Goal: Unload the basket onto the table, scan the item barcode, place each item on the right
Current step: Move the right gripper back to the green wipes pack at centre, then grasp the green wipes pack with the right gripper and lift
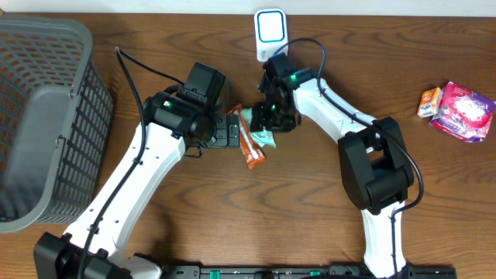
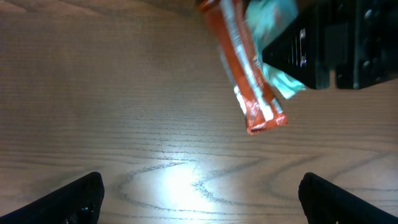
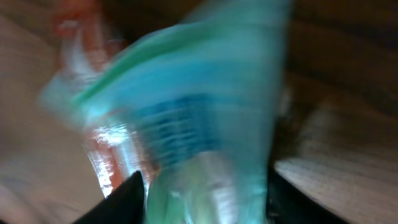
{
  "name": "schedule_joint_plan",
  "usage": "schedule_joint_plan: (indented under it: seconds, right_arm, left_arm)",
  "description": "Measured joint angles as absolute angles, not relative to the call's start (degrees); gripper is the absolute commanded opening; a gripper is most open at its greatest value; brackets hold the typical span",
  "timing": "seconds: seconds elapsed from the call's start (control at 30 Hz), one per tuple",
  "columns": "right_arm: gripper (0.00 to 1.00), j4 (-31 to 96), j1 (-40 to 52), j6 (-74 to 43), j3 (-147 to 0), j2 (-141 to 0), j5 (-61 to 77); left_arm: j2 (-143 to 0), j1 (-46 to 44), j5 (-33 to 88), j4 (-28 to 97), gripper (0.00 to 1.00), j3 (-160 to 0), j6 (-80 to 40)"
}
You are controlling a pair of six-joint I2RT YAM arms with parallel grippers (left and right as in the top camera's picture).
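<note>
Overhead, you see the gray basket (image 1: 85,116) at the left, showing only its own floor and mesh walls. The teal packet (image 1: 265,137) lies against the orange bar (image 1: 253,149), under the right gripper (image 1: 271,118), near the scanner (image 1: 270,31).

Left wrist: your left gripper (image 2: 199,196) is spread wide and grips nothing.

Right wrist: 2 fingers (image 3: 127,199) flank the blurred packet; you cannot tell if they pinch it.

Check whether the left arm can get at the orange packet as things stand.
Probably yes. The left gripper has open jaws, with bare table between it and the orange packet. The right gripper crowds the orange packet at its far end, so take the near end.
</note>
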State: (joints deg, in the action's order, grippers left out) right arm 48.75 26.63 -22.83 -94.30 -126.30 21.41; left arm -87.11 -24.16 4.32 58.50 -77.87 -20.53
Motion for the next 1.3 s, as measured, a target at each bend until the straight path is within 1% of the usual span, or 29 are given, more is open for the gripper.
schedule_joint_plan:
  seconds: [0.07,0.13,0.17,0.23,0.37,0.47,0.67,0.8,1.1,1.3]
  right_arm:
    - [0.17,48.6,26.6,-23.2,-93.4,-126.3,21.3]
    - [0.07,48.5,26.6,-23.6,-93.2,-126.4,21.5]
    - [0.04,48.5,26.4,-23.7,-93.3,-126.4,21.5]
    - [0.01,48.8,26.0,-23.9,-93.3,-126.4,22.1]
    - [0.01,51.0,24.3,-23.7,-93.4,-126.4,24.1]
    - [0.01,52.1,21.6,-22.3,-93.4,-126.4,28.4]
    - [0.01,53.4,13.1,-14.7,-93.4,-126.4,47.0]
    - [0.01,56.9,8.2,-9.7,-93.4,-126.4,57.6]
    - [0.01,67.4,4.5,-0.8,-93.4,-126.4,65.6]
    - [0.01,70.5,4.1,1.6,-93.4,-126.4,68.0]
  left_arm:
    - [-87.1,-24.2,4.3,58.5,1.00,-77.9,-20.5]
    - [-87.1,-24.2,4.3,58.5,1.00,-77.9,-20.5]
    - [-87.1,-24.2,4.3,58.5,1.00,-77.9,-20.5]
    - [-87.1,-24.2,4.3,58.5,1.00,-77.9,-20.5]
    - [-87.1,-24.2,4.3,58.5,1.00,-77.9,-20.5]
    - [-87.1,-24.2,4.3,58.5,1.00,-77.9,-20.5]
    - [-87.1,-24.2,4.3,58.5,1.00,-77.9,-20.5]
    - [-87.1,-24.2,4.3,58.5,1.00,-77.9,-20.5]
    - [-87.1,-24.2,4.3,58.5,1.00,-77.9,-20.5]
    - [-87.1,-24.2,4.3,58.5,1.00,-77.9,-20.5]
